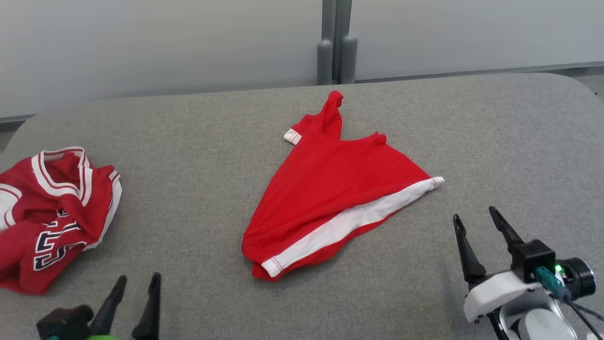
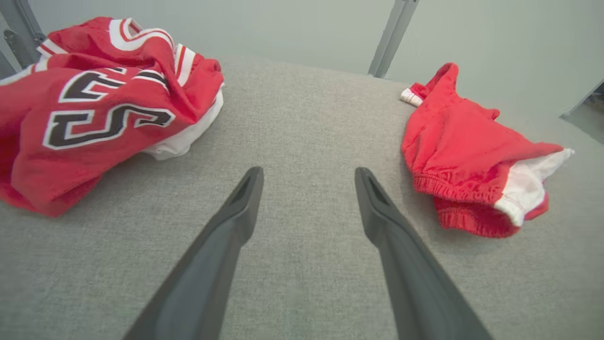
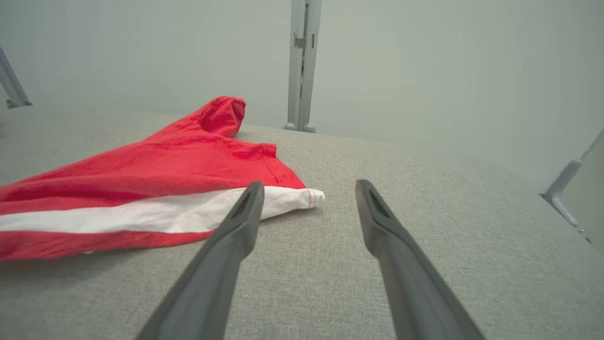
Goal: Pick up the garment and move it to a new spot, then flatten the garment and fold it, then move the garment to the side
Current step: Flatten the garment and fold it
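- Currently both grippers are released and carry nothing. The left gripper (image 1: 138,277) hovers over bare covering at the near left and the right gripper (image 1: 474,213) at the near right, each with its jaws spread wide.
- The red shorts (image 1: 330,189) lie rumpled near the middle of the grey table (image 1: 188,141), touching neither gripper. Their white side stripe faces the robot. The gathered waistband end points toward the left gripper, and the white stripe's tip lies near the right gripper.
- Judging by this, the pick-up has not begun, and the shorts, lying between both arms, look like the garment to take.
- To lift well, I would pinch two points well apart: the waistband end with the left gripper and the stripe tip with the right.
- Each gripper should come in low so one finger slides under the hem. Closing on all layers there should let the cloth hang without twisting.
- The shorts should be raised clear before they travel, or they will probably drag and bunch on the rough covering.
- Open room lies to the right of the shorts and in the wide strip between them and the jersey (image 1: 56,212).
- The far edge, with its grey post (image 1: 336,42), runs close behind the shorts, so there is little room for setting down that way.
- The jersey is heaped at the table's left side, so the left arm should swing clear of it.
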